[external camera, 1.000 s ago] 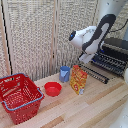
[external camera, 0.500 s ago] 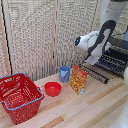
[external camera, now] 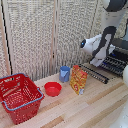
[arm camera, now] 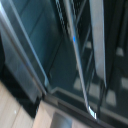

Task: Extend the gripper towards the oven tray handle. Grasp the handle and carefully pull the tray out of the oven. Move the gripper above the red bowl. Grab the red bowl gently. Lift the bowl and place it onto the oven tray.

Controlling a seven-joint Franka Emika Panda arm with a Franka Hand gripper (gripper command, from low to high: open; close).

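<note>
In the exterior view my white gripper hangs at the front of the dark oven on the exterior view's right, pointing more sideways than down, toward the oven. The tray is a dark wire rack sticking out of the oven over the table. Its fingers are hidden behind the hand, so their state does not show. The red bowl sits on the wooden table, well to the exterior view's left of the gripper, with nothing in it. The wrist view is blurred: dark oven surfaces, thin metal bars and one small blue spot.
A blue cup and an orange carton stand between the red bowl and the tray. A big red mesh basket sits at the exterior view's left front. A slatted screen closes off the back.
The hand has shifted a little down and toward the exterior view's right, closer to the oven front. Bowl, cup, carton and basket have stayed put.
</note>
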